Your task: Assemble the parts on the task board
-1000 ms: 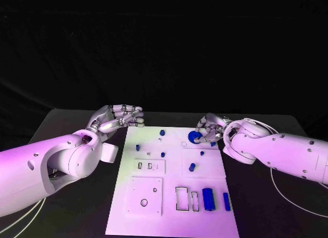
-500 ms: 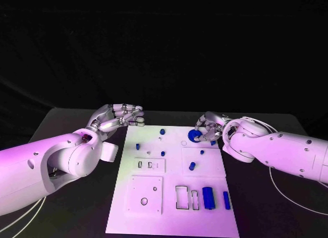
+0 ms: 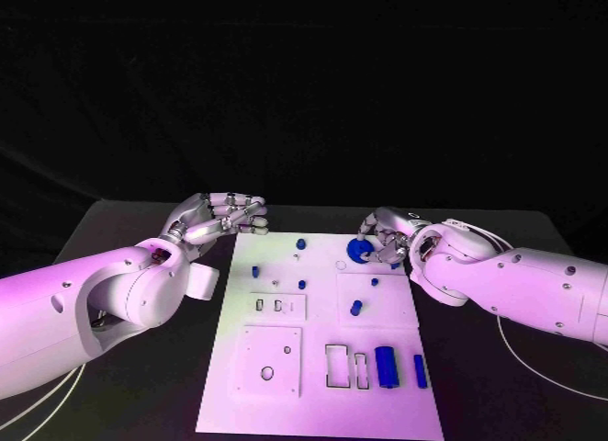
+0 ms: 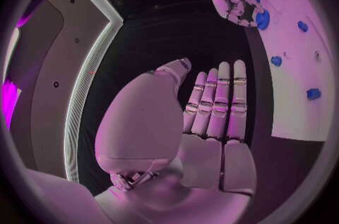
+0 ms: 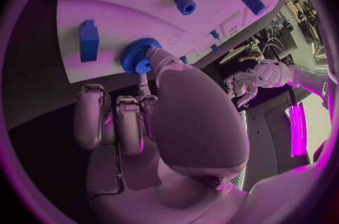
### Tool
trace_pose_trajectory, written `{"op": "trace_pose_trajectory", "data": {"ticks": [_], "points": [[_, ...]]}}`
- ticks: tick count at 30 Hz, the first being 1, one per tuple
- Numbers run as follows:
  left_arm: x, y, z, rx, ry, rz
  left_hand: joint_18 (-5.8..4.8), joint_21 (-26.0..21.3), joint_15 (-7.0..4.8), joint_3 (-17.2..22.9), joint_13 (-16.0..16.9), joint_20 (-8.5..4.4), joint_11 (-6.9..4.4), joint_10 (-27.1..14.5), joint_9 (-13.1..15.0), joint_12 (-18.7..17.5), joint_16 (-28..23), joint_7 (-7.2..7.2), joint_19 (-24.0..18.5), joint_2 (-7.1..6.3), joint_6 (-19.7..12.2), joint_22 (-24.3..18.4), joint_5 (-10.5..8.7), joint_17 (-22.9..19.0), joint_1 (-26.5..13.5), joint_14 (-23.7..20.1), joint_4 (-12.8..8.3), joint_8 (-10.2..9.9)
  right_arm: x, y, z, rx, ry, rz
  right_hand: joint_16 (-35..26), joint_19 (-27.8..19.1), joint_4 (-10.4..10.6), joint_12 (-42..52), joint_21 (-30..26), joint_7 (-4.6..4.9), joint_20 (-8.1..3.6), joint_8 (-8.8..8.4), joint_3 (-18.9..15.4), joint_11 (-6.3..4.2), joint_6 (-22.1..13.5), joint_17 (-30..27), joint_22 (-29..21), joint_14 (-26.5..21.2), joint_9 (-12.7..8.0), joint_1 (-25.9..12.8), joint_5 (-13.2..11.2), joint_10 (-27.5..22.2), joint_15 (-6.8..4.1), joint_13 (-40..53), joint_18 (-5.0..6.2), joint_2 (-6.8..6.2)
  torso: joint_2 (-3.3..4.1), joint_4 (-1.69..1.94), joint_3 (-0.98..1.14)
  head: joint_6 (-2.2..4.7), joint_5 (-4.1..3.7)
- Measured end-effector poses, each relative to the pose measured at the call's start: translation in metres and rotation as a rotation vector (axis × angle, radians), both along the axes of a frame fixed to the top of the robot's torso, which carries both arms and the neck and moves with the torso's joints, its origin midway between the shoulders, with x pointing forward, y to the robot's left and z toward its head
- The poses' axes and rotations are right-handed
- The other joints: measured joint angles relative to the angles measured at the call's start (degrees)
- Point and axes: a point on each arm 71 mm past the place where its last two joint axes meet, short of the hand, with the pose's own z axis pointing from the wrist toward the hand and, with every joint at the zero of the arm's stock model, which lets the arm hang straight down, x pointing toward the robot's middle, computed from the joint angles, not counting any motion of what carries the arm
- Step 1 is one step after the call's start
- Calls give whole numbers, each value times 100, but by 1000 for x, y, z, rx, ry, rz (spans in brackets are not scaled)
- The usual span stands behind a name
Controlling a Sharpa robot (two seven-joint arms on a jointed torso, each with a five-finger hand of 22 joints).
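Right hand (image 3: 388, 241) pinches blue gear (image 3: 361, 251) at the task board (image 3: 318, 367) — apparently picking it up; left hand (image 3: 222, 217) waits beside, fingers nearly straight, empty.

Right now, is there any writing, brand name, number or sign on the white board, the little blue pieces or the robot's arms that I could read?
None can be read.
White task board: only cut-out outlines and holes, no lettering.
Blue toothed gear that the right hand touches: unmarked.
Tall blue block and the other blue parts: unmarked.
White arms and left hand: only small dark dots, no print.
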Motion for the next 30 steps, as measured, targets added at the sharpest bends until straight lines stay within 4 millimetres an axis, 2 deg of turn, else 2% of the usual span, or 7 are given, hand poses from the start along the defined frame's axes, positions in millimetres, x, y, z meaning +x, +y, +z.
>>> {"op": "trace_pose_trajectory", "data": {"ticks": [1, 3, 6, 9, 19, 25, 30], "points": [[0, 0, 0, 0, 0, 0, 0, 0, 0, 0, 0, 0, 0, 0, 0, 0, 0, 0, 0, 0, 0, 2, 0, 4, 0, 0, 0, 0, -1, 0, 0, 0, -5, 2, 0, 15, 1, 11, 21, 0, -14, 0, 14, -8, 0, 0, 7, -1, 0, -1, 0, 7, -1, 0, -3, 0, -1, 0, 0, 3, -1], [0, 0, 0, 0, 0, 0, 0, 0, 0, 0, 0, 0, 0, 0, 0, 0, 0, 0, 0, 0, 0, 2, 0, 4, 0, 0, 0, 0, -3, 1, 0, -1, -18, 6, 0, 39, 7, 26, 70, 0, -36, 0, 20, -10, 0, 0, 7, -20, 0, -12, 0, 10, -19, 0, -90, -10, -2, -1, 1, 12, -1], [0, 0, 0, 0, 1, -1, 0, 0, 0, 0, 0, 0, 0, 0, 0, 0, 0, 0, 0, 0, 0, 2, 0, 4, 0, 0, 0, 0, -7, 4, 2, 0, -40, 20, 0, 60, 6, 26, 89, -4, -19, 0, 53, -10, 5, 0, 7, 1, 0, -79, 1, 10, -40, 0, -90, -62, -2, -1, 0, 25, 7], [0, 0, 0, 1, 1, 0, 0, 0, 0, 0, -1, 0, 0, 0, 0, 0, 0, 0, 0, 0, 0, 2, 0, 4, 0, 0, 0, 0, -12, 12, 7, 1, -69, 49, 0, 65, 13, 26, 89, -6, -23, 0, 74, -10, 8, 0, 7, 1, 1, -116, 1, 10, -40, 0, -90, -54, -4, -1, 0, 33, 11], [1, -1, -1, 0, 3, -4, 0, 0, 0, 0, -1, 0, 0, 0, 0, 0, 0, 0, 0, 0, 0, 2, 0, 3, 0, 0, 0, 0, -33, 69, 24, -14, -188, 207, 0, 86, 24, 26, 124, -15, -45, 1, 117, -10, 27, -1, 6, 1, 1, -206, -5, 10, -40, -1, -90, -84, 2, 17, 1, 39, 49], [1, -2, -1, -1, 4, -7, 0, 0, 0, 0, -1, 0, 0, 0, 0, 0, 0, 0, 0, 0, 0, 1, 0, 3, 0, 0, 0, 0, -37, 98, 27, -26, -235, 257, 0, 99, 24, 25, 143, -15, -32, 1, 117, -9, 28, 4, 6, 1, 1, -207, -8, 10, -39, -1, -89, -85, 9, 18, -3, 38, 77], [1, -3, -1, -2, 5, -11, 0, 0, 0, 0, -2, 0, 0, 0, 0, 0, 0, 0, 0, 0, 0, 1, 0, 3, 0, 0, 0, 0, -34, 113, 25, -39, -253, 268, 0, 107, 30, 25, 155, -14, -24, 1, 138, -9, 29, 4, 5, 0, 1, -221, -8, 10, -39, -1, -89, -99, 17, 19, -6, 32, 82]]}}
